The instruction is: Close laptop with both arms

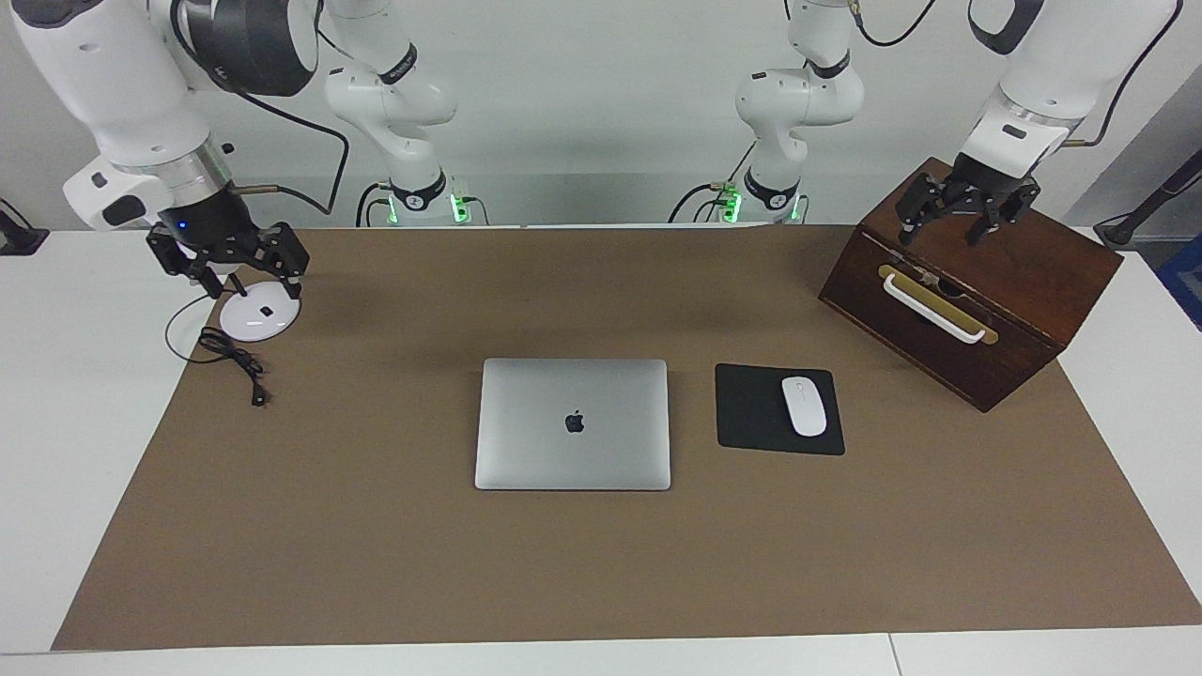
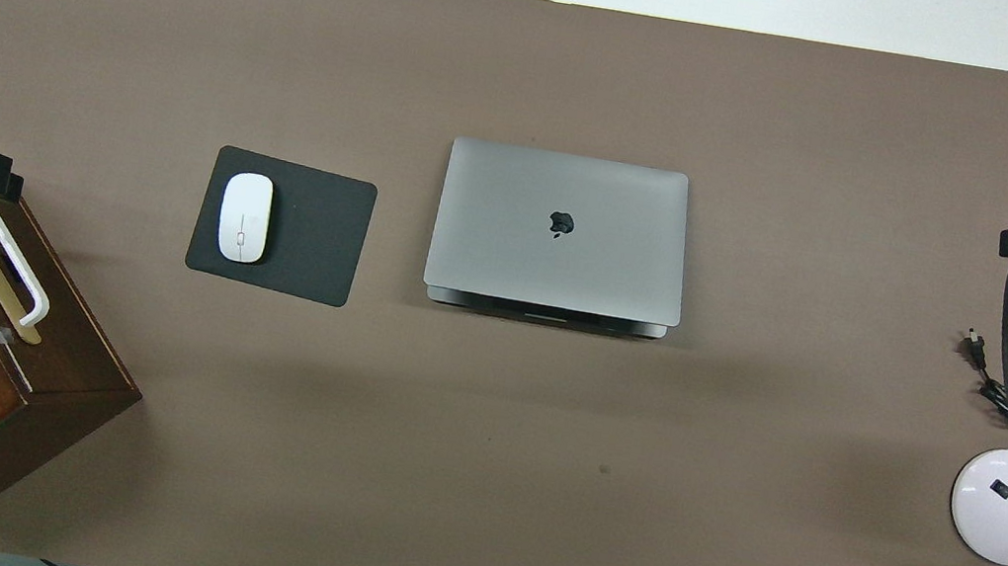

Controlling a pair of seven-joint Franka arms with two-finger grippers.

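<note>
The silver-grey laptop (image 1: pixel 545 432) lies in the middle of the brown mat with its lid flat down and the dark apple logo facing up; it also shows in the overhead view (image 2: pixel 511 234). My left gripper (image 1: pixel 950 230) hangs open and empty over the wooden box (image 1: pixel 977 310) at the left arm's end of the table, well away from the laptop. My right gripper (image 1: pixel 230 272) hangs open and empty to the side of a white round lamp base (image 1: pixel 258 317) at the right arm's end. Only the grippers' edges show in the overhead view.
A black mouse pad (image 1: pixel 751 413) with a white mouse (image 1: pixel 804 406) lies beside the laptop, toward the left arm's end. A black cable (image 1: pixel 235 361) trails from the lamp base. The wooden box has a white handle (image 1: pixel 934 310).
</note>
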